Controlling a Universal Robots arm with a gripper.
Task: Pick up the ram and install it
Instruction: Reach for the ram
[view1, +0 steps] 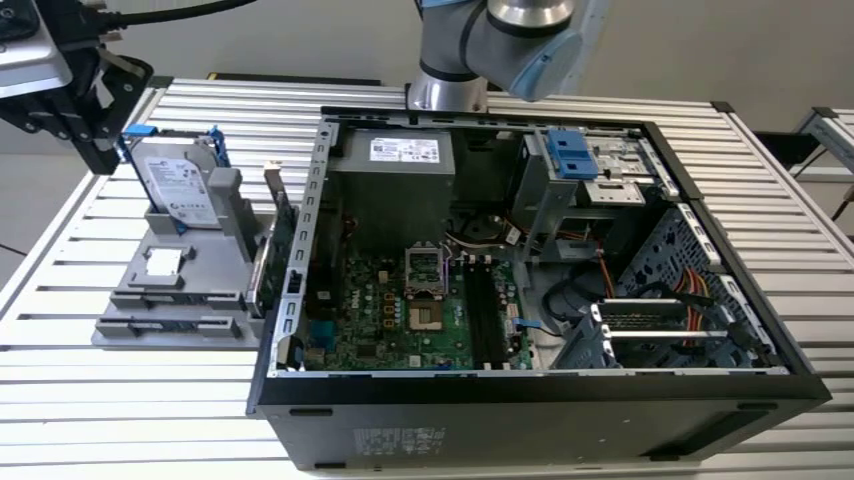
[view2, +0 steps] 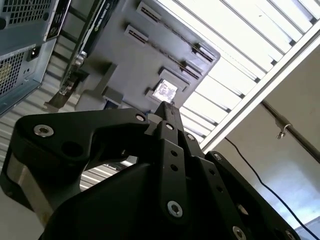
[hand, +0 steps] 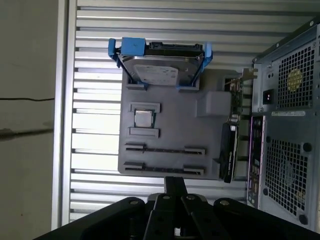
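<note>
table: pale metal slats (view1: 147, 410), ribbed, running lengthwise under everything.
arm: grey tube with a light-blue joint cap (view1: 514, 30), rising behind the case; the wrist reaches out to the exterior view's left.
hand: black angular links studded with screw heads (view1: 100, 158), pointing down. In both wrist views (hand: 175, 181) (view2: 167, 107) the fingers lie pressed together into one narrow tip, with nothing seen between them.
holder: matte grey moulded block (hand: 180, 125), directly below the hand.
hard drive: silver slab with a white label (view1: 180, 185), upright in a blue bracket (hand: 132, 46), just beside the fingertips.
processor chip: small square with a shiny lid (hand: 144, 118), in a pocket of the holder under the hand.
long slots: two thin parallel grooves (hand: 165, 149) in the holder, nearest the fingertip in the first wrist view.
expansion card: green board on edge (view1: 276, 250), on the holder's far side from the hand.
case: black, open-topped (view1: 534, 410), perforated rear panel, well apart from the hand; green motherboard (view1: 387, 310) inside.
ram: cannot tell where it sits; the board's dark memory sockets (view1: 483, 310) are too dim to judge.
writing: white stickers, none legible.
</note>
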